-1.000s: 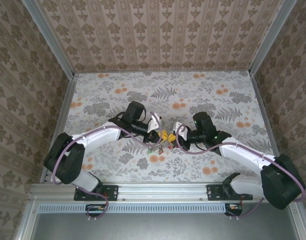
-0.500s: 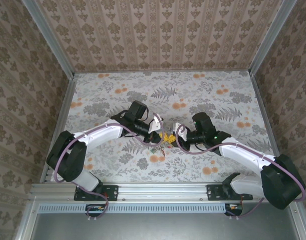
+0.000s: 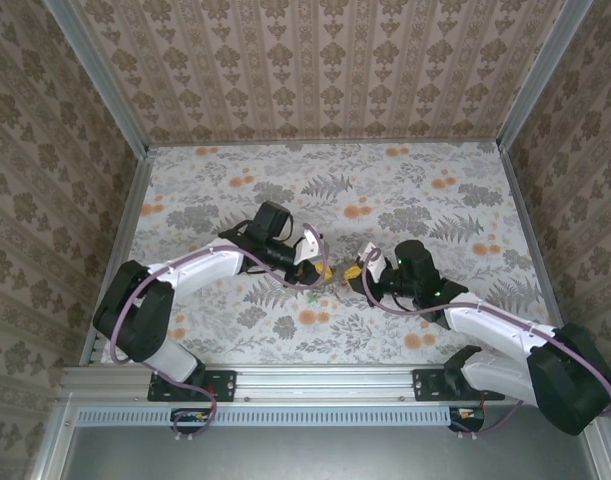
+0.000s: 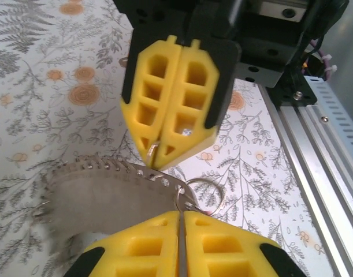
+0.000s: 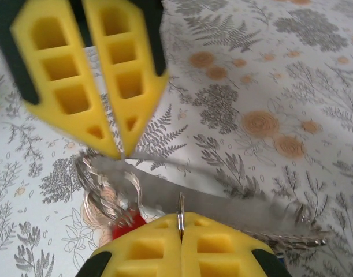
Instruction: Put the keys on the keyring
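Near edge of table (image 3: pixel 435 200): metal rail (image 3: pixel 325 380) w/ both arm bases bolted on, left arm on left, right arm on right. Both arms reach in and meet tip to tip approx. midway betw. left & right edges, nearer the near edge than the far one.

Left end effector (image 4: pixel 180 221): yellow pads close together, i.e. slightly open, w/ a thin metal sliver pinched betw. them at rim of keyring (image 4: pixel 107 193). Right end effector (image 5: pixel 180 222): closed, pads tight on a thin metal edge of the same hoop. In left wrist view its tips nip a small silvery loop on the rim, across from left's grip. So keyring spans betw. the two, gripped at both ends. Can't tell if it touches the table.

Keyring looks tan & flat from left wrist. From right wrist it is edge-on, grey, blurred. Silvery fringe (image 4: pixel 115 165) runs along its rim. Small metal ring (image 4: pixel 204 193) sits just beside left's pads. Red-headed key (image 5: pixel 128 222) is just beside right's pads, below a cluster of silver loops (image 5: pixel 101 193). Detail there is too blurred to sort.

Beyond the tips, the floral table surface runs to far edge, w/ patterned walls (image 3: pixel 325 70) behind.
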